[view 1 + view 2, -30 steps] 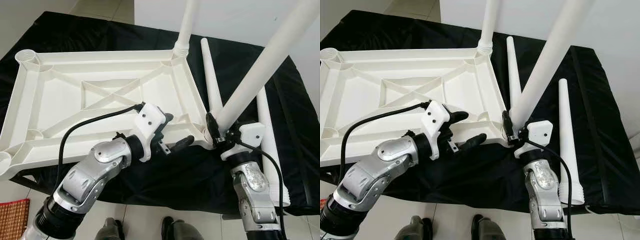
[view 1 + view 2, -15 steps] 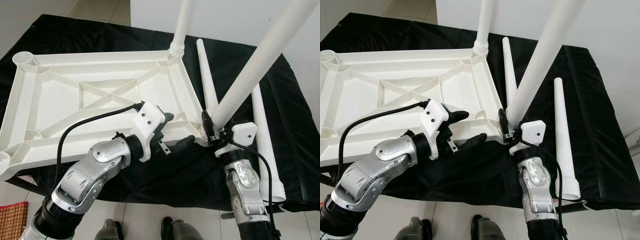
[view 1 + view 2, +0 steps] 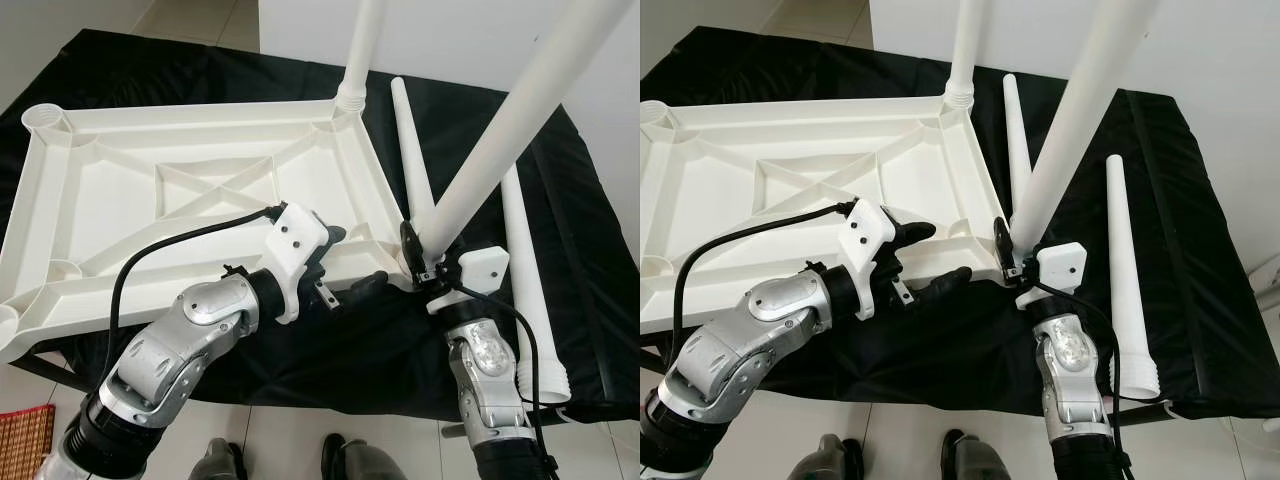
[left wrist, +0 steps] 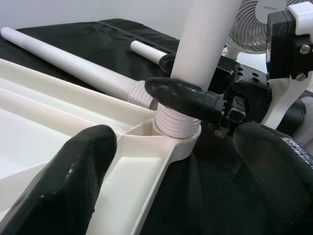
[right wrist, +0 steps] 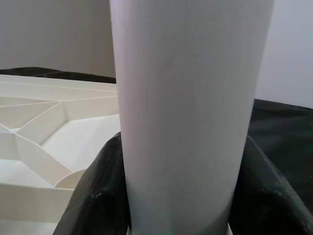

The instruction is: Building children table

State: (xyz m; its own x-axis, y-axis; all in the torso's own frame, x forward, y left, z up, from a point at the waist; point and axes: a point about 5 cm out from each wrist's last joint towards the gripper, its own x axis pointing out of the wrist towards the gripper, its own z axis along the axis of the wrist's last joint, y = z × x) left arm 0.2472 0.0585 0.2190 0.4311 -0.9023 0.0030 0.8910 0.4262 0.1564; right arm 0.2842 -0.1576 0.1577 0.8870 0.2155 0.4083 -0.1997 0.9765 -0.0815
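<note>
A white tabletop (image 3: 200, 190) lies upside down on a black cloth. One white leg (image 3: 360, 50) stands in its far right corner. A second leg (image 3: 500, 130) leans up from the near right corner; its ribbed end (image 4: 176, 129) sits in the socket. My right gripper (image 3: 420, 255) is shut on this leg just above the socket, with one finger (image 5: 105, 191) on each side. My left gripper (image 3: 358, 260) is open and straddles the tabletop's near rim a little left of that corner. One finger (image 4: 73, 181) hangs over the inside, the other over the cloth.
Two loose white legs (image 3: 412, 150) (image 3: 525, 270) lie on the black cloth (image 3: 590, 250) to the right of the tabletop. The cloth's front edge drops off just below my grippers. A red mat (image 3: 20, 430) lies on the floor at the lower left. A fan (image 4: 259, 14) stands behind.
The whole picture has shifted slightly left, so the camera moved. The right gripper stays shut on the leaning leg and the left gripper stays at the rim.
</note>
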